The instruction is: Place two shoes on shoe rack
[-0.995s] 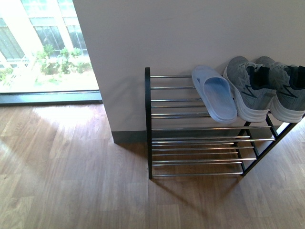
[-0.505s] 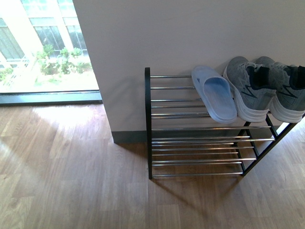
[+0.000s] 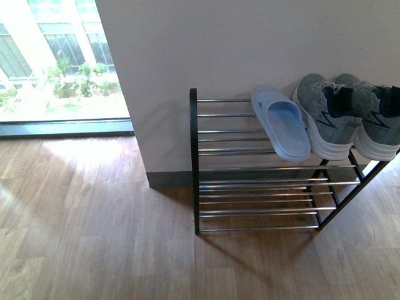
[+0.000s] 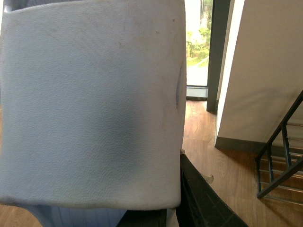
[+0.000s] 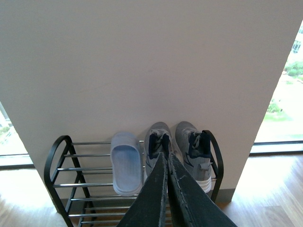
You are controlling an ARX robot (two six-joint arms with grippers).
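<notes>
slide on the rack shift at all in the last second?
No. The slide sits at the same spot on the rack's top bars, beside the sneakers.

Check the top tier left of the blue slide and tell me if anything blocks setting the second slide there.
Nothing visible blocks it: the shoe rack's top bars left of the blue slide lie bare. The second slide fills the left wrist view.

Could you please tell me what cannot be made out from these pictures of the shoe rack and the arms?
- Left wrist view: the pale blue foam slide fills the picture, hiding part of the left gripper's jaws.
- Front view: neither arm shows; the right-hand grey knit sneaker is cut off by the edge.
- Right wrist view: the right gripper, jaws together, covers part of the black-framed chrome-bar shoe rack.
</notes>
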